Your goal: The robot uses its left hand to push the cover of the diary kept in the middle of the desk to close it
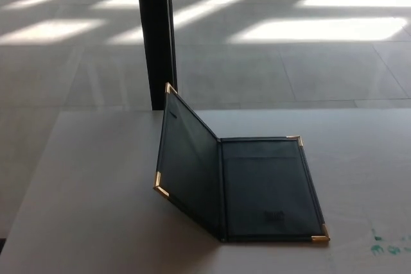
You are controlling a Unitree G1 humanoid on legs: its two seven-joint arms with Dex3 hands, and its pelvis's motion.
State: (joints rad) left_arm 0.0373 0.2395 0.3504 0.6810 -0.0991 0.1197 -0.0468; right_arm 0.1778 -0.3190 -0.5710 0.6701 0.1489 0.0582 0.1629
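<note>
A dark diary with gold corner caps lies in the middle of the white desk. Its right half rests flat on the desktop. Its left cover stands raised at a steep angle, hinged along the spine and leaning over toward the left. Neither of my hands shows in the head view.
A black post stands on the floor just behind the desk's far edge, close to the raised cover's top corner. Green marks stain the desktop at the lower right. Sunlit tiled floor lies beyond the desk.
</note>
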